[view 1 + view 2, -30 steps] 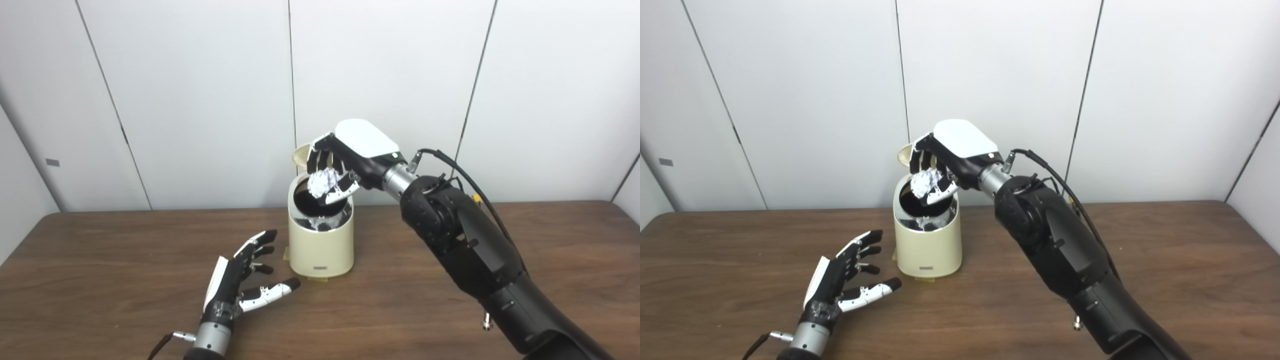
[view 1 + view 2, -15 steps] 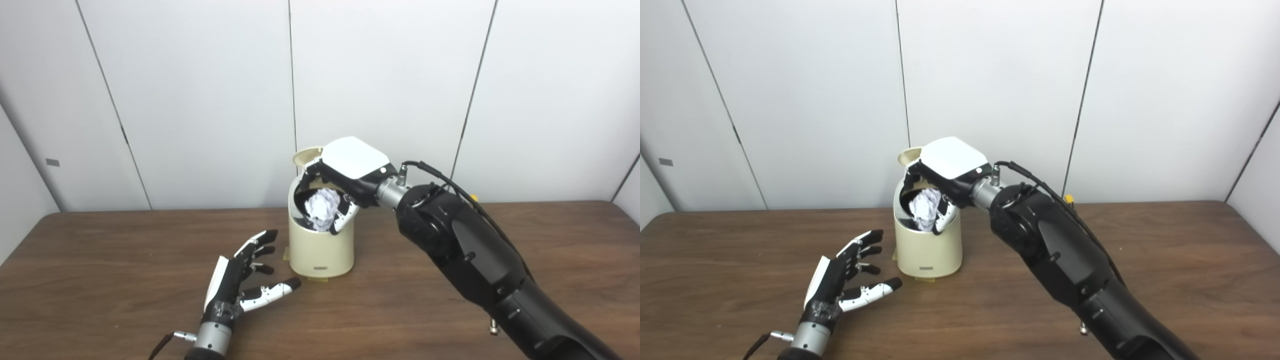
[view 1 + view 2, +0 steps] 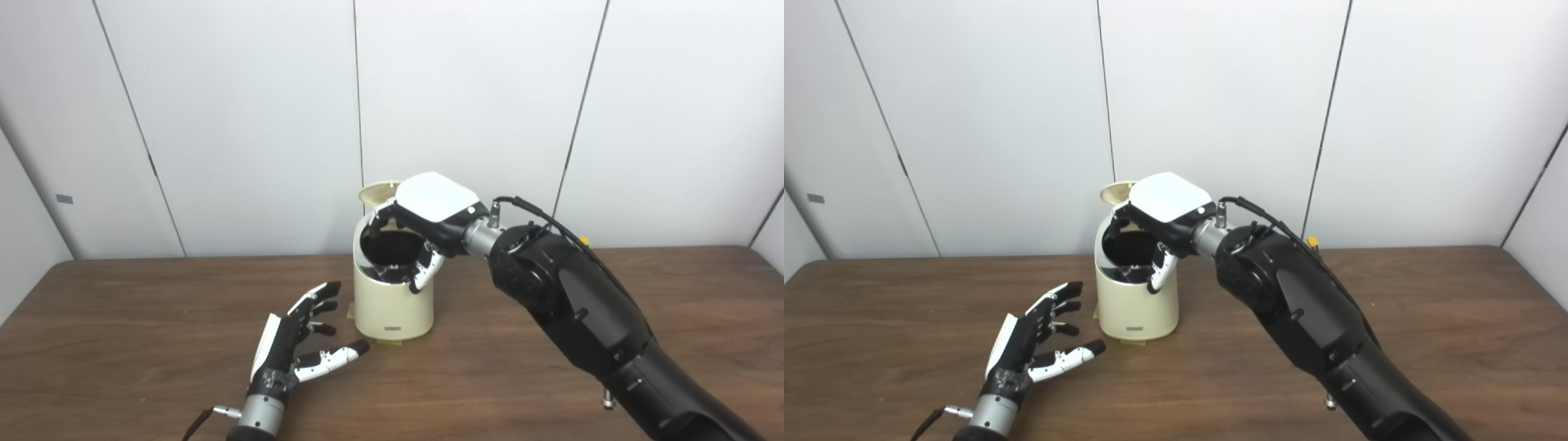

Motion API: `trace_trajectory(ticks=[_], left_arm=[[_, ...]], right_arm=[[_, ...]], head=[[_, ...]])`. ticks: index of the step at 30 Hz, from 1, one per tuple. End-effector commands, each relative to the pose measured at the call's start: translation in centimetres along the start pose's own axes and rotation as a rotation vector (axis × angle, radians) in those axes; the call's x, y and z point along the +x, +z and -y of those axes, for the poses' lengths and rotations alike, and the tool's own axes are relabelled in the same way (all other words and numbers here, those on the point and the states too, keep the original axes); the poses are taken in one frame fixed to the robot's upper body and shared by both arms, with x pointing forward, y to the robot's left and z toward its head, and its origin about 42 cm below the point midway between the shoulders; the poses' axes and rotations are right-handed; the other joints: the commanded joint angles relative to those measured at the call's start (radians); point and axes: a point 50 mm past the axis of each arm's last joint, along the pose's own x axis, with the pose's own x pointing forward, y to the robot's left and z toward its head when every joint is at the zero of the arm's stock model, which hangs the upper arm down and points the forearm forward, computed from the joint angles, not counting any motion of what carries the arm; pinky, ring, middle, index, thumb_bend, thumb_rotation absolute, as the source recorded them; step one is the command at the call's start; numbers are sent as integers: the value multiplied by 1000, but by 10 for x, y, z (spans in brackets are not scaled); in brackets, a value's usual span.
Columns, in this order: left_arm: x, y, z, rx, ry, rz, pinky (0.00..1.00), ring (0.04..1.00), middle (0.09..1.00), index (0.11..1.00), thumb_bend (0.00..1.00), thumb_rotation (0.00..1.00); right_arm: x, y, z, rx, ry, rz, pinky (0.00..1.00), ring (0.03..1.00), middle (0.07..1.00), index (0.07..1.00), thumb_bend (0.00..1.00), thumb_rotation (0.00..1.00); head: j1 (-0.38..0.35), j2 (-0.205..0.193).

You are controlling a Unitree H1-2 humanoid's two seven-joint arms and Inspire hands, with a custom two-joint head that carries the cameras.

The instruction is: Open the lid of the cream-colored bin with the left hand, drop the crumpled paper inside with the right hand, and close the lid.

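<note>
My right hand (image 3: pixel 422 229) hangs spread and empty over the cream-colored bin (image 3: pixel 393 288); next, my splayed left hand (image 3: pixel 294 343) must close the lid (image 3: pixel 378 193).

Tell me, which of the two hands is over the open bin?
The right hand, whose arm comes in from the right. It hovers over the mouth of the cream bin, fingers spread and empty. The left hand lies open low over the table, beside the bin.

No readable text for you anywhere. Small dark plate low on bin (image 3: pixel 392 300) front: too small, marks illegible.
</note>
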Motion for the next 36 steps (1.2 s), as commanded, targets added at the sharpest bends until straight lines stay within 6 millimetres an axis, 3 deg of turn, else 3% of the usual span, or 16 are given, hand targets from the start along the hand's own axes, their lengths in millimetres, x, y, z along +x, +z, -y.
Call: trace_trajectory(ticks=[1,6,8,9,11,14,19,24,26,27,29,36], left_arm=[[-4,0,5,-4,-6,8,642,823,869,874,819,215],[-4,1,5,-3,-3,5,639,819,869,872,814,211],[-4,1,5,-8,-2,5,639,821,869,872,816,210],[-4,1,5,-11,0,9,637,819,868,871,818,207],[-5,1,4,-12,0,11,646,815,865,871,817,208],[-5,2,4,-1,-2,7,652,815,866,872,814,218],[-4,2,3,-2,-2,16,655,817,867,873,804,213],[-4,2,2,0,-2,13,647,816,866,871,811,227],[-4,2,1,1,-3,16,655,821,867,872,808,222],[-4,2,1,1,-4,19,669,824,866,872,806,222],[-4,2,1,6,-5,24,710,828,865,873,802,223],[-4,2,-2,-6,-3,50,728,818,853,876,856,313]], right_arm=[[-1,-1,29,-36,-95,12,477,629,713,664,846,55],[-2,-2,31,-15,-120,23,464,602,683,652,844,45],[-4,-4,35,37,-168,53,393,513,620,617,854,38],[-6,-5,38,61,-195,67,350,462,584,544,658,95],[-14,-8,45,85,-262,99,303,403,506,508,546,83],[-34,-10,58,98,-339,103,256,353,458,524,525,18],[-69,-19,63,150,-442,81,226,321,442,534,520,8],[-112,-39,34,246,-469,-5,330,425,470,528,522,8],[-126,-49,19,333,-462,-45,403,503,588,503,519,113],[-134,-54,9,399,-459,-64,420,536,634,609,646,103],[-146,-63,-6,504,-449,-90,431,585,707,728,775,76],[-181,-77,-53,649,-422,-127,483,637,764,795,842,89]], head=[[-2,1],[-4,1],[-4,1],[-7,2],[-7,2],[-7,2],[-1,3],[4,-1],[6,-1],[6,1],[10,-1],[16,2]])
